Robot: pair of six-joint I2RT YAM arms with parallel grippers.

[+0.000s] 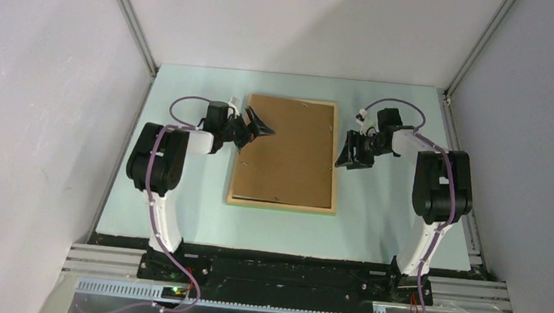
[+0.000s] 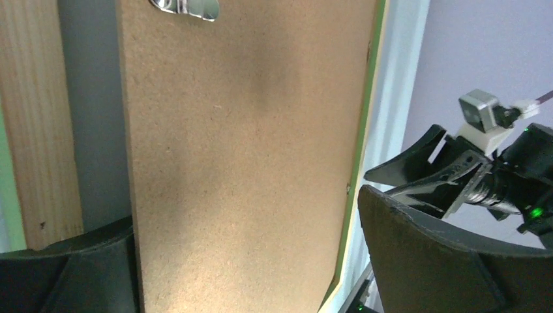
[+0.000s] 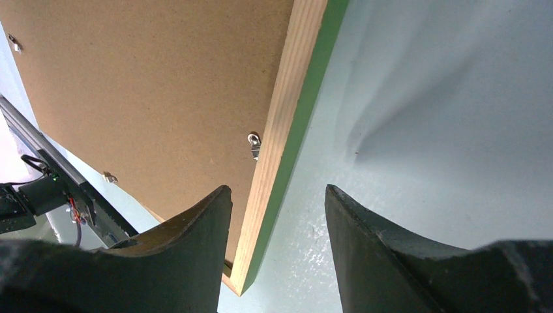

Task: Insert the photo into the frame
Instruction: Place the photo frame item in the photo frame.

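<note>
While the left gripper point(image 1: 256, 127) and right gripper point(image 1: 351, 157) are flanking the frame point(image 1: 281, 204) released and empty, a stray nudge is threatening to unseat the backing board point(image 1: 285, 153).

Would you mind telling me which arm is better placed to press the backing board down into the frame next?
Probably the left: the left fingers stand open over the backing board, while the right fingers hang beside the frame, over the table.

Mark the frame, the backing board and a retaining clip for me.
frame point(image 1: 281, 203): top view, near wooden rail.
backing board point(image 1: 285, 153): top view, middle of its brown face.
retaining clip point(image 3: 254, 145): right wrist view, metal tab by the wooden rail.
</note>
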